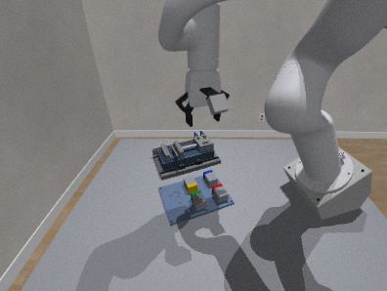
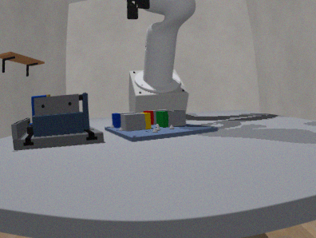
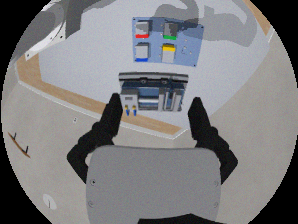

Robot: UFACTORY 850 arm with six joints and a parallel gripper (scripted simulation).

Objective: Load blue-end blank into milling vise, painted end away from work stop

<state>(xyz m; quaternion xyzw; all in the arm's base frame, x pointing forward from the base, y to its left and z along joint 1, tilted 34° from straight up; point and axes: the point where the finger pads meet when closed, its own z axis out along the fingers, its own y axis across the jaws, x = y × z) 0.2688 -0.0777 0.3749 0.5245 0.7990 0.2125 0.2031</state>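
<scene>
The blank with the blue end lies on the blue infeed plate, in the row nearer the vise. Its blue end faces the vise. The fixed jaw is the end block opposite the hose block. No blank shows between the jaws; the work stop is hard to make out. My gripper is open and empty, high above the vise; the exterior view shows only part of it.
Blanks with yellow, green and red ends stand close beside the blue-ended one. Small white pegs rise from the infeed plate. Blue hoses stick out of the vise.
</scene>
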